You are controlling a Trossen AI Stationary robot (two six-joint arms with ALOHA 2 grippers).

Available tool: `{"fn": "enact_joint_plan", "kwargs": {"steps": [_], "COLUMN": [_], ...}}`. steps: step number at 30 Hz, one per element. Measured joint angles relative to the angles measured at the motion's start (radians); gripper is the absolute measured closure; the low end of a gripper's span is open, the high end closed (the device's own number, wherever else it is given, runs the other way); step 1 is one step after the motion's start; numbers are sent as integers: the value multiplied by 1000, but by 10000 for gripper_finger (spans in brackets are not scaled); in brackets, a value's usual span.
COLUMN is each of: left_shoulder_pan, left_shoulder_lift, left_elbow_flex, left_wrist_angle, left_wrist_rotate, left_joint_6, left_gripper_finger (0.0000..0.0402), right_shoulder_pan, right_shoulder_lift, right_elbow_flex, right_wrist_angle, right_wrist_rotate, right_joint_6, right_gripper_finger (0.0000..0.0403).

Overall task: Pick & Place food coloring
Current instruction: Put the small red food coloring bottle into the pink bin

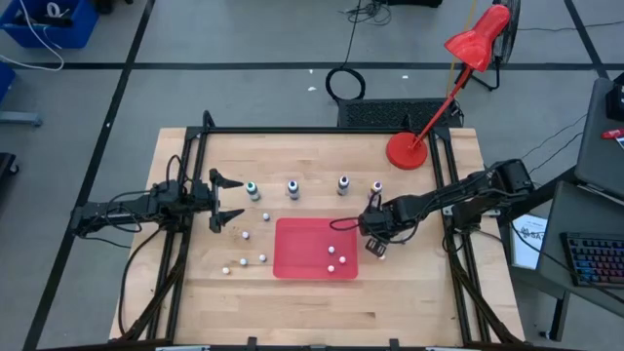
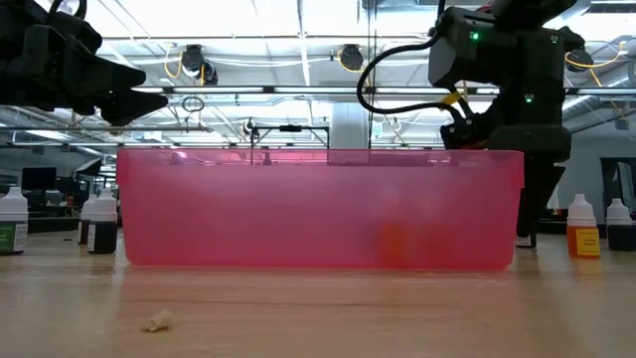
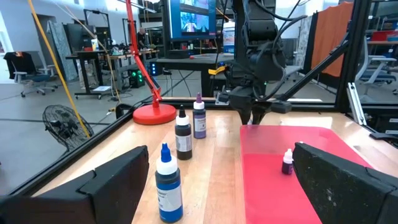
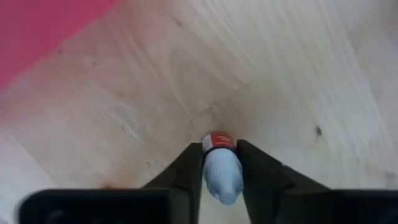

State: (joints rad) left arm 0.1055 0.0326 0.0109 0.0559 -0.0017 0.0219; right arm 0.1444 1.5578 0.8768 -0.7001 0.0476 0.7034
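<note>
Food coloring bottle, label unreadable, clamped in right claw; left claw apart.

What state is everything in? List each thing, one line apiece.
right gripper: shut on the small dropper bottle, beside the red tray.
small dropper bottle: gripped, over bare wood, outside the tray.
left gripper: open, empty.
red tray: flat on the table, three small bottles inside.
four larger bottles: upright in a row, capped.
loose small bottles: scattered on the table.
</note>
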Motion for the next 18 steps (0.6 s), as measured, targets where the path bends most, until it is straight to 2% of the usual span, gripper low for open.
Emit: {"fn": "enact_joint_plan", "kwargs": {"steps": [4, 7, 14, 18], "left_shoulder_pan": [0, 0, 0, 0], "left_shoulder_lift": [0, 0, 0, 0], "left_elbow_flex": [0, 0, 0, 0], "left_wrist_angle": [0, 0, 0, 0], "left_wrist_rotate": [0, 0, 0, 0], "left_joint_6": [0, 0, 0, 0], "left_gripper_finger": [9, 9, 9, 9], "right_shoulder_pan": [5, 16, 80, 89], "right_shoulder_lift": [1, 1, 1, 13], "right_elbow_flex": [20, 112, 495, 686], "right_wrist_angle": [30, -28, -321, -374], "right_wrist_rotate": [1, 12, 230, 269], "right_joint_6": [-51, -75, -134, -172], "right_gripper_finger": [349, 349, 349, 349]}}
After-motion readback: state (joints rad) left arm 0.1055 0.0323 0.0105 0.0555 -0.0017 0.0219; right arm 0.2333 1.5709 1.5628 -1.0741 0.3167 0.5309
